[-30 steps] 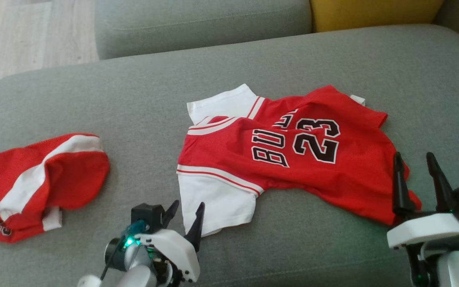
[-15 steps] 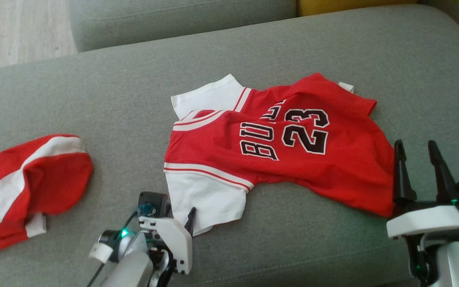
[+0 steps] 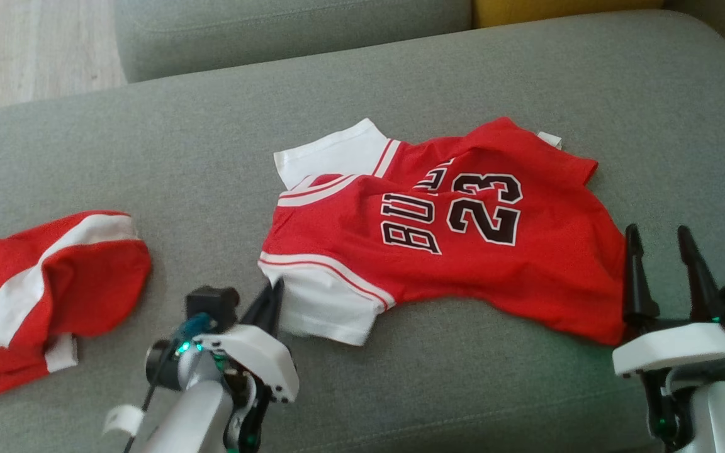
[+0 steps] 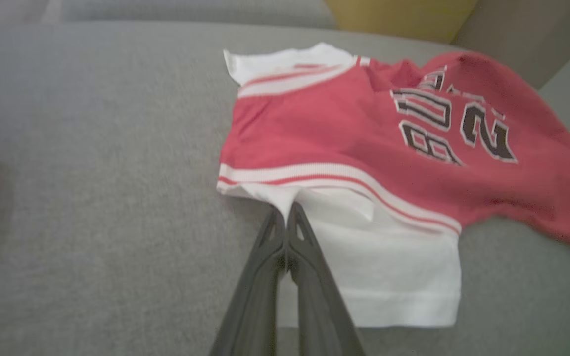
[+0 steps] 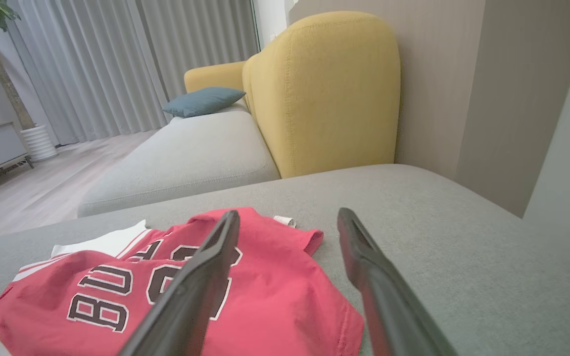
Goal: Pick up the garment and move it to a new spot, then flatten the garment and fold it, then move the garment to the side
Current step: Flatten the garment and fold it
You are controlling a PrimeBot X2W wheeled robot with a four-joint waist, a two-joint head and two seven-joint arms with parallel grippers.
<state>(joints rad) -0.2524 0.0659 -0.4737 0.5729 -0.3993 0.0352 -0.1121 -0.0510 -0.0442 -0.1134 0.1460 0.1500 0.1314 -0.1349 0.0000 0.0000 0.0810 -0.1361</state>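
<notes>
The garment is a red jersey with white sleeves and a black "23", lying rumpled on the grey sofa seat. My left gripper is shut, its tips pinching the left edge of the near white sleeve. The left wrist view shows the two fingers pressed together at the sleeve's seam, with the garment spread beyond. My right gripper stands open by the jersey's lower right hem, nothing between its fingers. In the right wrist view the right gripper hovers over the garment.
A second red and white piece of clothing lies bunched at the seat's left end. Another grey cushion and a yellow one lie behind. Wooden floor shows at far left. Bare seat stretches in front of the jersey.
My left gripper has shut on the white sleeve's edge and moved up-left; the sleeve's lower end has drawn up with it. The head camera shifted slightly. The right gripper stays put.
</notes>
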